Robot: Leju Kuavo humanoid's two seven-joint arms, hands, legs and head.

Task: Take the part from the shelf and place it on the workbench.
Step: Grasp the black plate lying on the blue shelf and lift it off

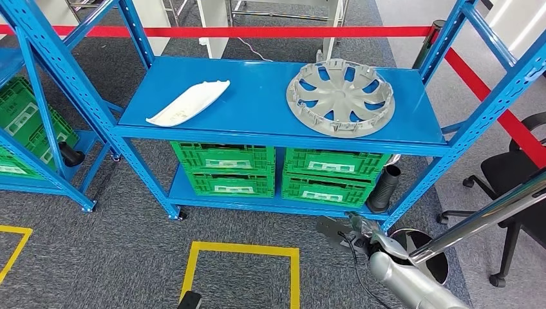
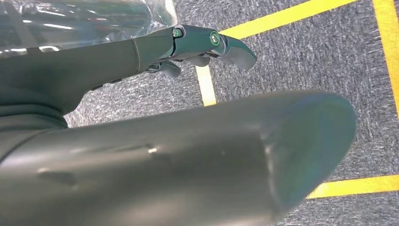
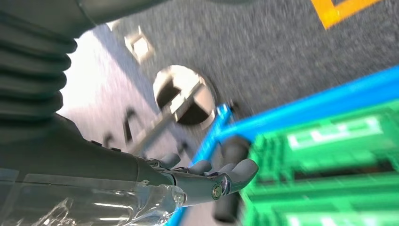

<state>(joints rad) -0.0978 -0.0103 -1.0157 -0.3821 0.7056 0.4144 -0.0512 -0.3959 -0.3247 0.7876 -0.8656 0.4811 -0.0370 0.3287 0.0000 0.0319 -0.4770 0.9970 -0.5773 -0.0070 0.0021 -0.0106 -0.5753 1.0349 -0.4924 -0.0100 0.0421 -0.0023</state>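
Two parts lie on the top board of the blue shelf (image 1: pixel 270 132): a long white curved part (image 1: pixel 188 103) on the left and a round grey wheel cover (image 1: pixel 340 97) on the right. My right hand (image 1: pixel 340 230) hangs low in front of the shelf's right leg, well below both parts, with its fingers (image 3: pixel 221 176) stretched out and nothing in them. In the right wrist view it is near a green crate (image 3: pixel 329 155). My left hand (image 2: pixel 202 47) hangs over the grey carpet, holding nothing. Its tip (image 1: pixel 188 300) shows at the bottom edge of the head view.
Several green crates (image 1: pixel 225 167) fill the lower shelf, with a black ribbed tube (image 1: pixel 385 190) by the right leg. A second blue shelf (image 1: pixel 38 129) stands left, a black office chair (image 1: pixel 515 187) right. Red barrier tape (image 1: pixel 257 31) runs behind. Yellow squares (image 1: pixel 241 250) mark the carpet.
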